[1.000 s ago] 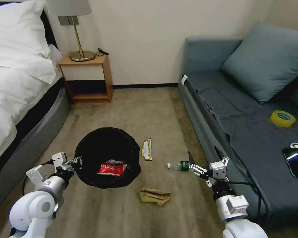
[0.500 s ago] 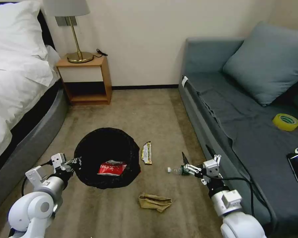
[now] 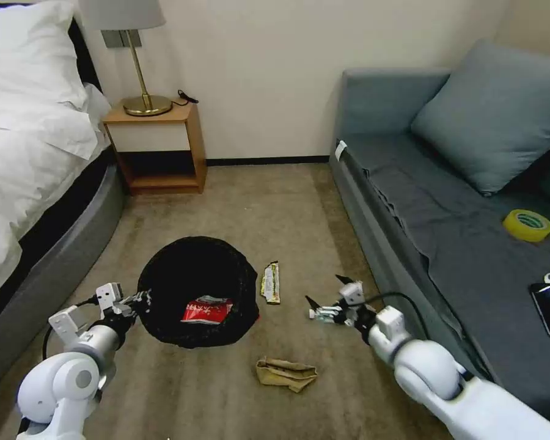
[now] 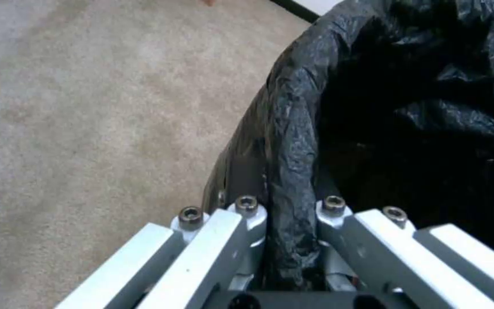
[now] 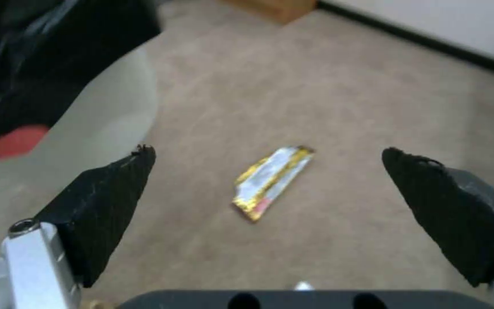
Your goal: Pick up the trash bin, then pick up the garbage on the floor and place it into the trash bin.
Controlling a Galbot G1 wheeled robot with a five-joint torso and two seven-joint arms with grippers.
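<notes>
The right gripper (image 3: 325, 299) has swung in from beside the sofa and dropped low toward the carpet, on the sofa side of the small round trash bin lined with a crinkly black plastic bag (image 3: 195, 290). Its black-tipped fingers (image 5: 107, 195) are spread wide and grip nothing. A second ago they stood just behind the clear plastic bottle with a green label; now the gripper covers that spot and only a small white bit, likely the cap (image 3: 311, 315), peeks out by the fingertips. That reads as the start of a grab at the bottle, though whether the bottle sits between the fingers cannot be told. The wrist camera looks past the tips at the long gold-green bar wrapper (image 5: 272, 180), lying flat on the carpet just beside the bin.

The left gripper (image 4: 290, 214) has not shifted: its fingers are clenched on the bin's bag-covered rim. Inside the bin lies the red-white snack wrapper (image 3: 206, 310). The crumpled brown paper bag (image 3: 286, 371) lies on the carpet near the bin, on the robot's side.

The beige carpet (image 3: 256, 208) runs beyond the bin to a wooden nightstand (image 3: 156, 146) with a brass lamp (image 3: 143, 61). A white-sheeted bed (image 3: 24, 128) lies to the bin's left and a grey-blue sofa (image 3: 446, 201) to its right, carrying a yellow tape roll (image 3: 527, 225).
</notes>
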